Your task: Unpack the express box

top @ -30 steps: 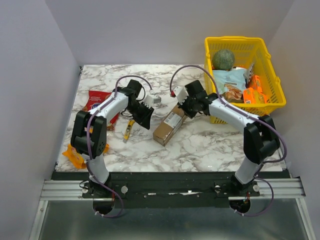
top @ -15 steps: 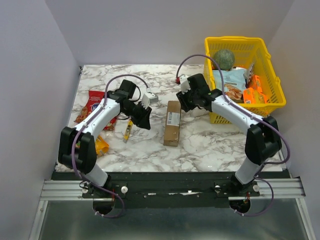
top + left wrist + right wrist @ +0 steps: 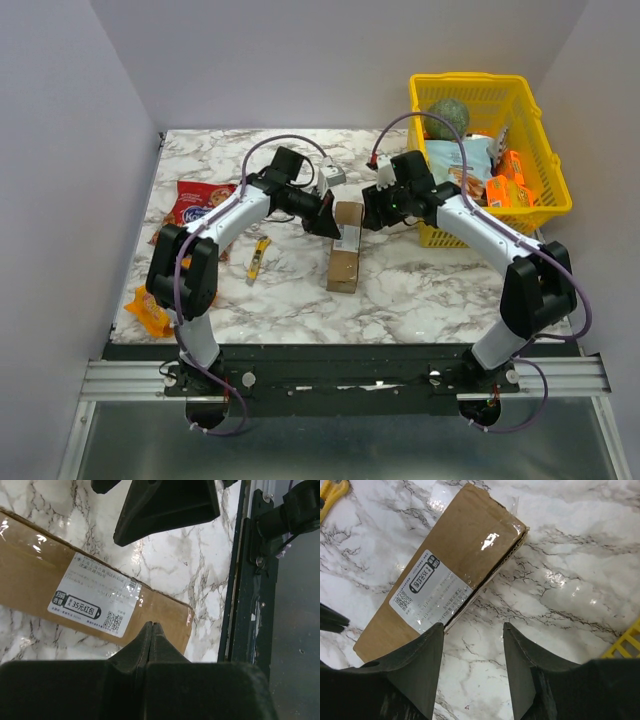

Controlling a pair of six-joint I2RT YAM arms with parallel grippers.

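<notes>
We see the express box [image 3: 344, 250] flat mid-table, bare marble table [image 3: 420, 290] around it; our left gripper [image 3: 151, 626], fingers pressed together, at its left edge, right gripper [image 3: 472, 630] spread apart beside its right edge

One express box [image 3: 345, 252], one basket [image 3: 470, 78]
</notes>
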